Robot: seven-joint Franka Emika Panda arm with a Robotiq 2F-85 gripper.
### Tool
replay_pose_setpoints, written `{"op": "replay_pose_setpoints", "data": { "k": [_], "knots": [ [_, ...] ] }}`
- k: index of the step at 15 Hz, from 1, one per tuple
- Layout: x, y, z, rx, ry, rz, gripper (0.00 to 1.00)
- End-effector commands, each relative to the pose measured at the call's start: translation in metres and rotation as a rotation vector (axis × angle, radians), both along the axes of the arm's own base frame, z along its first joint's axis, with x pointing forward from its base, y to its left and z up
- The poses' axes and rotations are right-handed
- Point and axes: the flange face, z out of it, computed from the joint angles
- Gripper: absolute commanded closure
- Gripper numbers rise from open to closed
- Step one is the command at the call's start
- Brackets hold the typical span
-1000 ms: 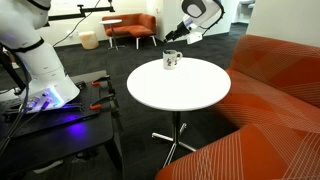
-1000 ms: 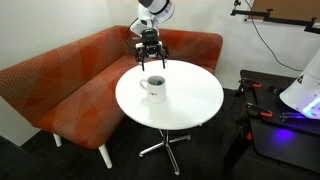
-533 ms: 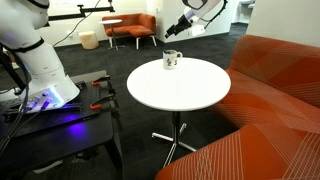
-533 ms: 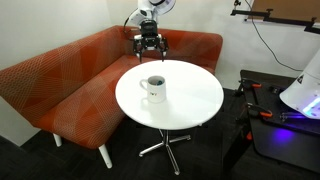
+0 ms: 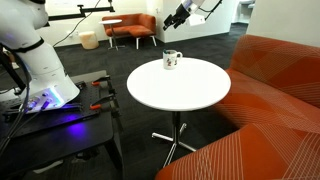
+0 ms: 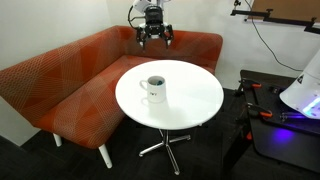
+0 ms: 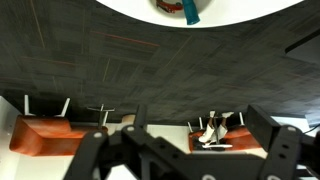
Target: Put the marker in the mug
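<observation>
The white mug (image 5: 171, 60) stands on the round white table (image 5: 185, 95); in an exterior view it sits left of the table's centre (image 6: 153, 88). In the wrist view the mug (image 7: 170, 5) is at the top edge, and the teal marker (image 7: 190, 11) sticks out of it. My gripper (image 5: 172, 20) hangs high above and beyond the mug, over the sofa back (image 6: 153, 39). Its fingers are spread wide with nothing between them (image 7: 180, 150).
An orange curved sofa (image 6: 70, 85) wraps round the far side of the table (image 6: 195, 100). My arm's white base on a dark cart with purple light (image 5: 45, 85) stands beside the table. Orange armchairs (image 5: 130, 28) stand on the dark carpet behind.
My gripper has risen and drawn back from the mug, staying open and empty. The mug has not moved.
</observation>
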Motion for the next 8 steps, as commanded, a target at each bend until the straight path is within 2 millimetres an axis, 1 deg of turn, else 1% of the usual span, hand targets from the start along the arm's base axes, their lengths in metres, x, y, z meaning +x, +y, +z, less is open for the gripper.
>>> {"op": "replay_pose_setpoints", "data": {
  "k": [1,2,4,8],
  "knots": [
    [-0.026,-0.003,0.018,-0.005,0.008,-0.065,0.00],
    [-0.009,-0.002,0.007,0.003,0.014,-0.016,0.00],
    [-0.011,-0.003,0.008,0.001,0.016,-0.018,0.00],
    [-0.011,-0.003,0.002,0.003,0.025,-0.019,0.00]
  ]
}}
